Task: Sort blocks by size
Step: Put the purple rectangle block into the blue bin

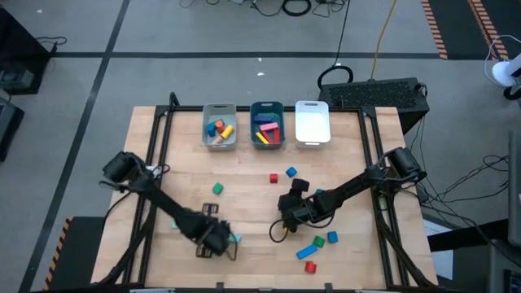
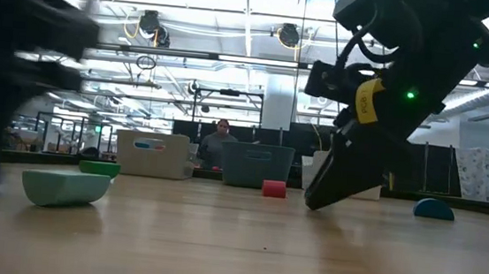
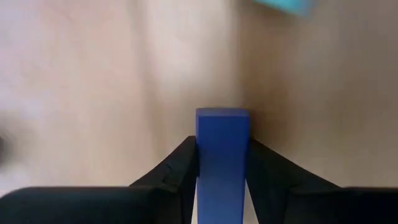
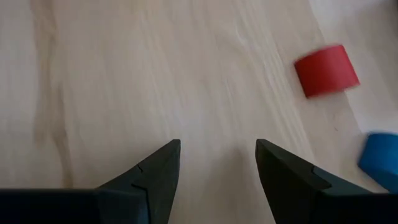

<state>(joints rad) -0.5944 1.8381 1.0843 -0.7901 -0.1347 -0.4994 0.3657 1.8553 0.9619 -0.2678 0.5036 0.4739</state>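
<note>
Blue block (image 3: 222,155) between left claw (image 3: 221,165) fingers.

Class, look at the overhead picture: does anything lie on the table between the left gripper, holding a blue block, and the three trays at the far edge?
Only a green block lies loosely between the left gripper and the trays.

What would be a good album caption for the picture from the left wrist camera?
Left gripper clamped on a blue block above the wooden table, a cyan block nearby.
</note>
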